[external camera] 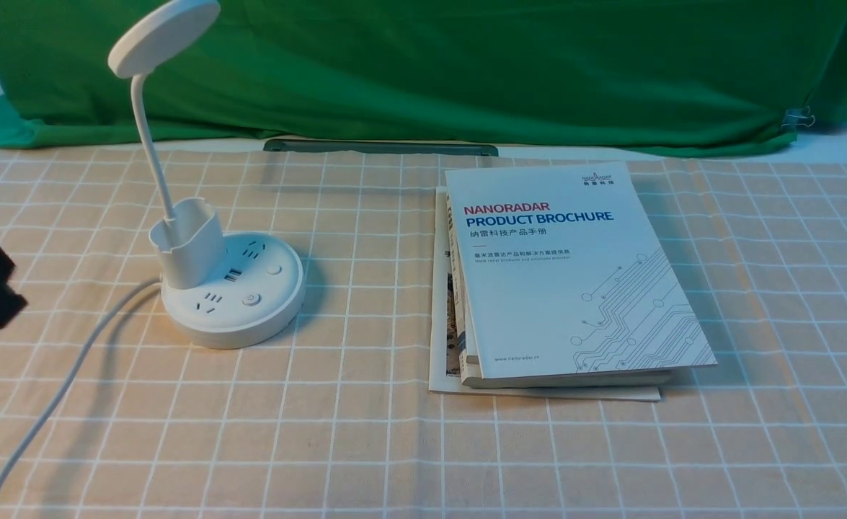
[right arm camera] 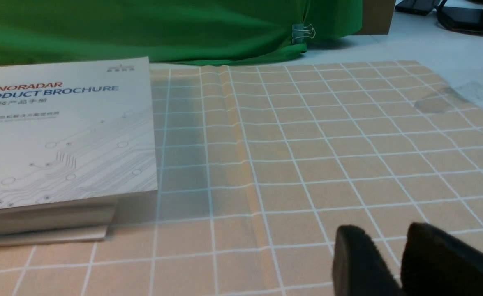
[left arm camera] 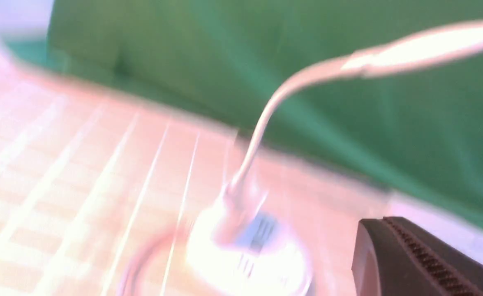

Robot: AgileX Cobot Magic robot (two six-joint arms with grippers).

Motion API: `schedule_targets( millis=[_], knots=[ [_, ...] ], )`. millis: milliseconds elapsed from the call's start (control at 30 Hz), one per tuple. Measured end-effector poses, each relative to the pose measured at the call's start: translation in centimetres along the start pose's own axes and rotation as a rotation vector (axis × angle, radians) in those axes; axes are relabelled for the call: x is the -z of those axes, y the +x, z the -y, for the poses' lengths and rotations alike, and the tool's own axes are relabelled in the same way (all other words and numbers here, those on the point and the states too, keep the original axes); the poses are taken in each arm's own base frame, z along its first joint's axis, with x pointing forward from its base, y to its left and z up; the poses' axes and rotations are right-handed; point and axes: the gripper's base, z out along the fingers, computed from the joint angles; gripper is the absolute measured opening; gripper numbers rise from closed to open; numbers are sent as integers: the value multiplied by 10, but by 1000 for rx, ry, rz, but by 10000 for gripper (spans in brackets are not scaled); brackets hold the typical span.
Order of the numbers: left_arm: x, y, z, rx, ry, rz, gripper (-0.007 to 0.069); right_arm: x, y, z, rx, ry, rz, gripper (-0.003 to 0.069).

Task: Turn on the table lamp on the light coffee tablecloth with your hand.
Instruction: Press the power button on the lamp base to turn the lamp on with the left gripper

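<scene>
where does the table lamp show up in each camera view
Front view: the table lamp stands left of centre on the light coffee tablecloth, its head reaching the top edge.
Left wrist view: the lamp is blurred and fills the middle of the picture, seen close.
Right wrist view: not in it.
Shared landmark: the green backdrop cloth behind the tablecloth shows in all three.

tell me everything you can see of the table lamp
The table lamp is white, plastic-looking: a round disc head tilted on a thin bent neck, a small cup holder, a round base with sockets and buttons. It stands upright on the checked tablecloth, left of the brochures; its white cord trails toward the camera.
</scene>
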Motion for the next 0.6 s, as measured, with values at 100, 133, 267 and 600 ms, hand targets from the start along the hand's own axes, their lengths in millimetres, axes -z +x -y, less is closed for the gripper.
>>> schedule_targets(
  millis=[100,133,267,600],
  knots=[
    [-18,11,1,-30,-20,-130,1,0,0,0,0,0,0,237],
    [-19,12,1,-35,-20,-138,1,0,0,0,0,0,0,237],
    [-29,20,10,-91,4,-251,1,0,0,0,0,0,0,237],
    [-33,23,13,-119,17,-285,1,0,0,0,0,0,0,237]
  ],
)
